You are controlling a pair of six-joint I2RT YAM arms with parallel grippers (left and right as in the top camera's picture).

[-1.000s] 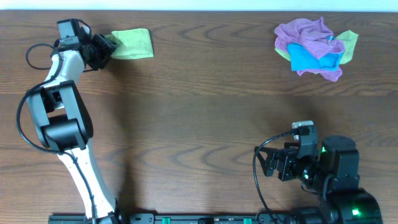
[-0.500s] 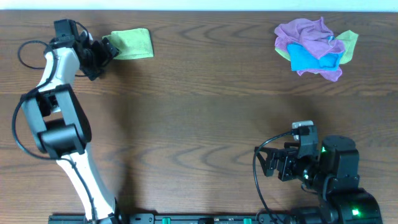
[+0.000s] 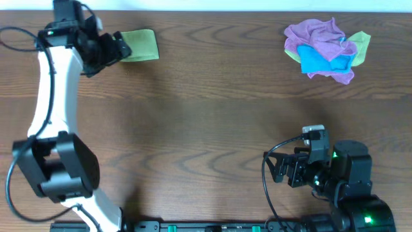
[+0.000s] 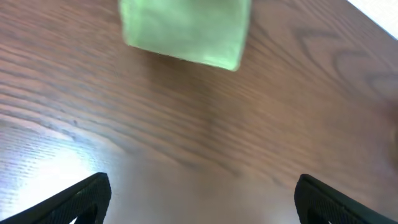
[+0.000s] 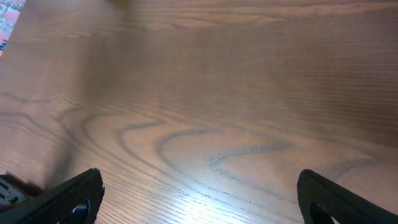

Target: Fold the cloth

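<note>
A folded green cloth (image 3: 140, 45) lies flat at the far left of the table; it also shows at the top of the left wrist view (image 4: 185, 28). My left gripper (image 3: 116, 50) is open and empty, just left of the cloth, lifted off it; in its wrist view its jaws (image 4: 202, 199) are wide apart over bare wood. My right gripper (image 3: 278, 169) is open and empty near the front right, over bare table, as its wrist view (image 5: 199, 199) shows.
A crumpled pile of purple, blue and yellow-green cloths (image 3: 327, 50) lies at the far right. The wooden table (image 3: 206, 116) stretches between the two arms. The right arm's base and cables sit at the front edge.
My left arm has risen and drawn back from the green cloth, which stays folded in place. The right arm has not moved.
</note>
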